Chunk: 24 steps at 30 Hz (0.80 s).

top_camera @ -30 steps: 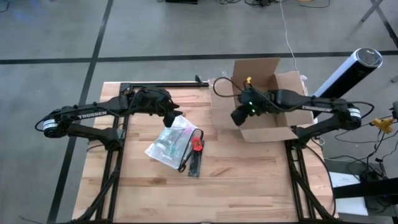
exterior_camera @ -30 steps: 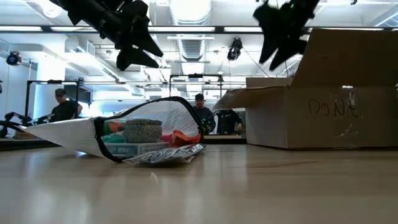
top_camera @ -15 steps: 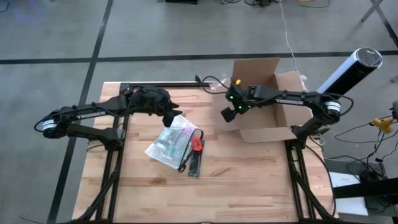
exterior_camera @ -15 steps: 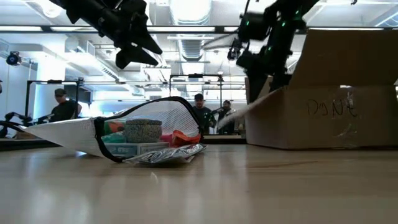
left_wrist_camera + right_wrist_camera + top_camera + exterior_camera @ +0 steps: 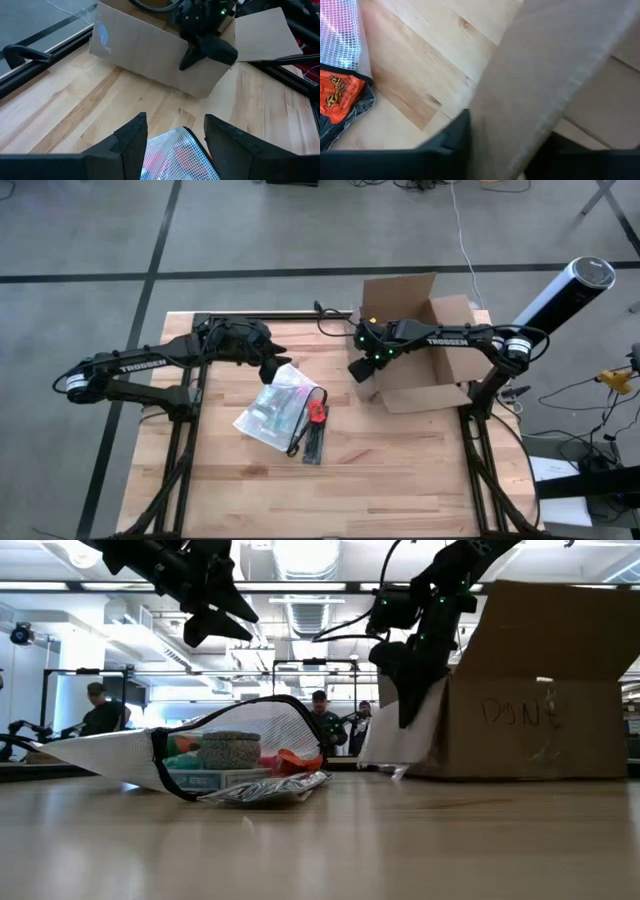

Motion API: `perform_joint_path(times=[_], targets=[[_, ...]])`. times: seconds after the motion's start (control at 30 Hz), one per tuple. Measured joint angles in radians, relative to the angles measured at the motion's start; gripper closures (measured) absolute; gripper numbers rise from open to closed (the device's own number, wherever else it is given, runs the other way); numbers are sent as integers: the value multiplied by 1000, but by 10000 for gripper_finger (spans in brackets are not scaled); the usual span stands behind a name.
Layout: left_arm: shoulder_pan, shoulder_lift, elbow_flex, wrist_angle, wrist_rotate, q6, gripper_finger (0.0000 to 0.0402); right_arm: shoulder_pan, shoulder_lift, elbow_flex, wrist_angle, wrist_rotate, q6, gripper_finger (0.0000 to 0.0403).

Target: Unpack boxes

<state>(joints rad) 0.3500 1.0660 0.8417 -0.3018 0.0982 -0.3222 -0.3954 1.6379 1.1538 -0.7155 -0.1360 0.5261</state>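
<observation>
Cardboard flap (image 5: 540, 85) hides the right pincer (image 5: 362, 367) clamped on it; left pincer (image 5: 172, 134) gapes empty.

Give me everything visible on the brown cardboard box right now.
The brown corrugated cardboard box sits on the light wooden table, at its far right area, top open, flaps spread outward. One flap stands up at the back; another hangs down on the side facing the mesh pouch. Dark handwriting marks a side wall in the low view. The right pincer is closed on that hanging flap's edge. Its contents cannot be seen.
</observation>
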Motion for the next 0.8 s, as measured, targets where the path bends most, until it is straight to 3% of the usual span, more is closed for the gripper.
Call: perform_joint_path(times=[0.07, 0.23, 0.37, 0.6, 0.8], targets=[[0, 0, 0, 1, 0, 2, 225, 1, -15, 0, 4, -3, -8, 389], [0, 0, 0, 1, 0, 3, 230, 8, -64, 24, -29, -4, -26, 399], [0, 0, 0, 1, 0, 13, 233, 40, -79, 130, -119, 35, -88, 401], [0, 1, 0, 2, -4, 26, 227, 127, -54, 371, -252, 172, -337, 403], [0, 1, 0, 1, -7, 26, 224, 149, -22, 440, -295, 187, -433, 402]])
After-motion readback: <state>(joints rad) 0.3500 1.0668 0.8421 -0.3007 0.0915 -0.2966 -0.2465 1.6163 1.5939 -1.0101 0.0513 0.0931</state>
